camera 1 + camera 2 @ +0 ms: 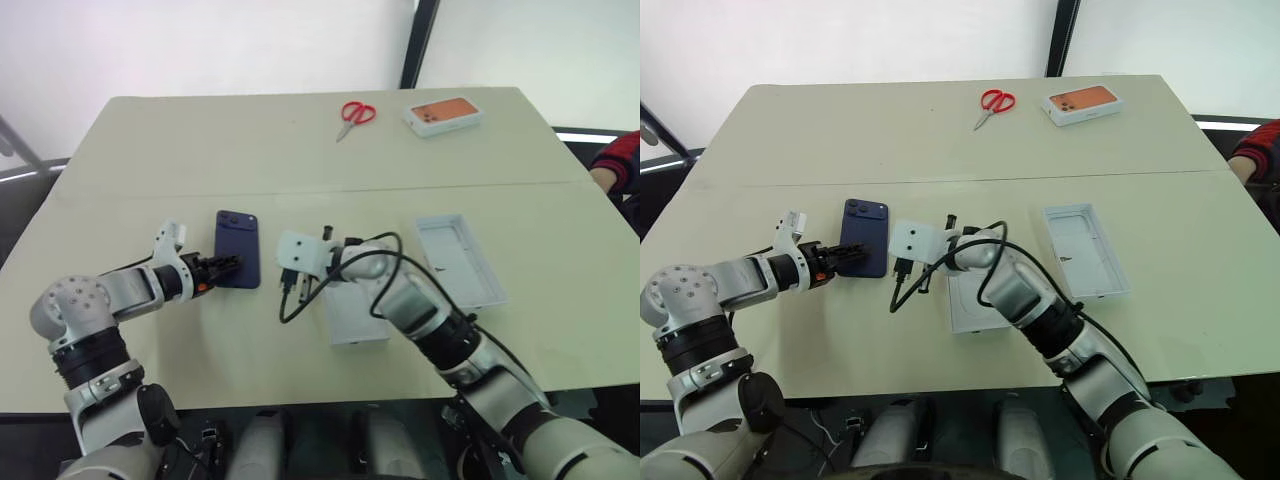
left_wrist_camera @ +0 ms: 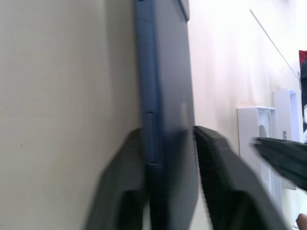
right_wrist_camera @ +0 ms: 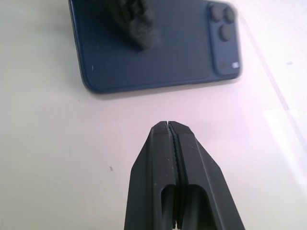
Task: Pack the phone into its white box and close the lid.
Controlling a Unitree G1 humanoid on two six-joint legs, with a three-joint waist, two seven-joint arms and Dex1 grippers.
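Now left pincer (image 1: 228,266) around phone (image 1: 238,248)

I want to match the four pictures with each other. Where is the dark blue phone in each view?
Left eye view: the phone lies left of centre on the table, lens cluster at its far end.
Right eye view: phone, left of centre.
Left wrist view: phone, seen edge-on between that gripper's fingers.
Right wrist view: phone, beyond the shut fingers.
Shared landmark: the lens cluster.
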